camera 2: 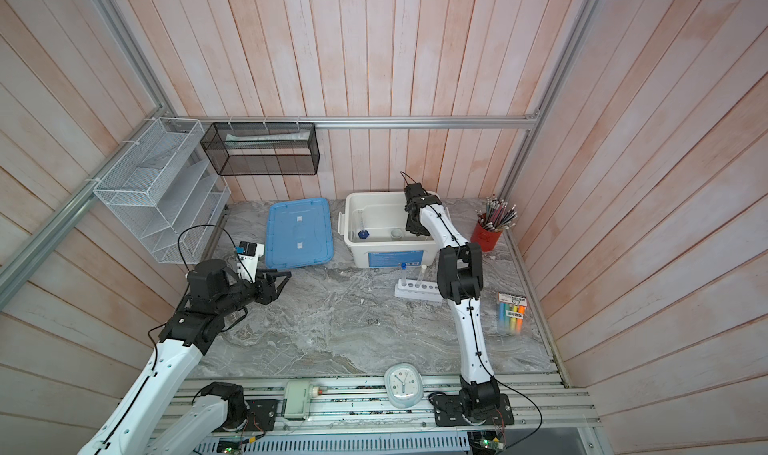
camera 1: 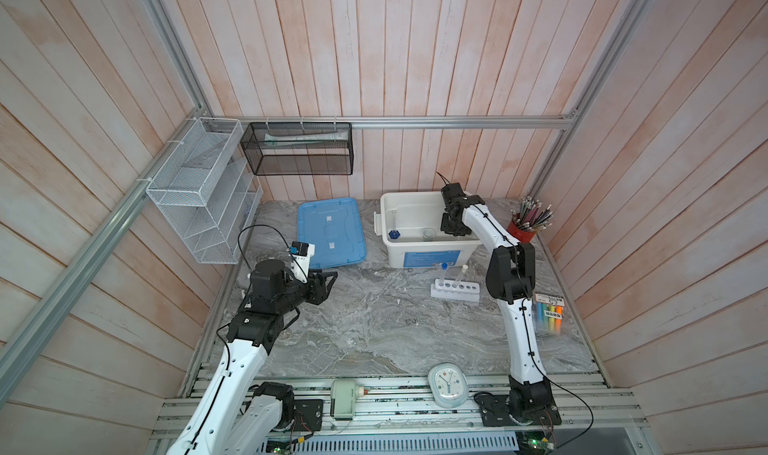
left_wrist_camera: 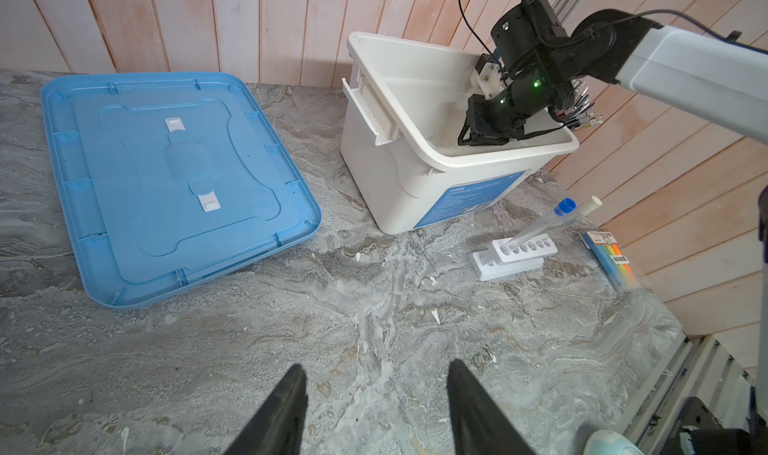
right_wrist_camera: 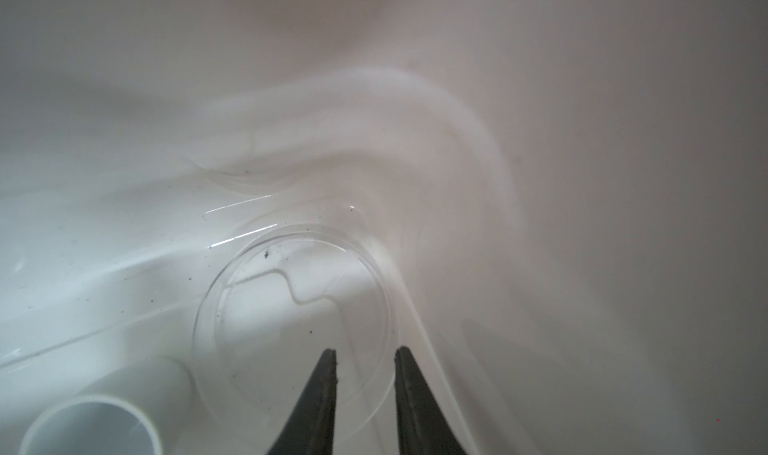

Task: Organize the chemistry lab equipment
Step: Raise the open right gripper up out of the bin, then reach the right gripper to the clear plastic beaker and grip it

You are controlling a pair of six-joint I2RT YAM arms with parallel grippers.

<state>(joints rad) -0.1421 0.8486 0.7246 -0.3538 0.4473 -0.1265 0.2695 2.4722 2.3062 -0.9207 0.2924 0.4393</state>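
Half sunk in the white bin [camera 1: 397, 255], right gripper [right_wrist_camera: 366, 349] slack, parted astride the near rim of the clear glass dish [right_wrist_camera: 295, 307] at lower centre, not clamping it. Small white cup [right_wrist_camera: 91, 424] close at lower left; bin walls tight around. Left gripper [left_wrist_camera: 376, 365] spread, empty, over open table [left_wrist_camera: 374, 307]. Dish hard to make out in both top views.

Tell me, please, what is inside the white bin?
A blue-based clear cylinder, a small white cup, a clear round glass dish and the right gripper. Overhead, its arm hides one corner.
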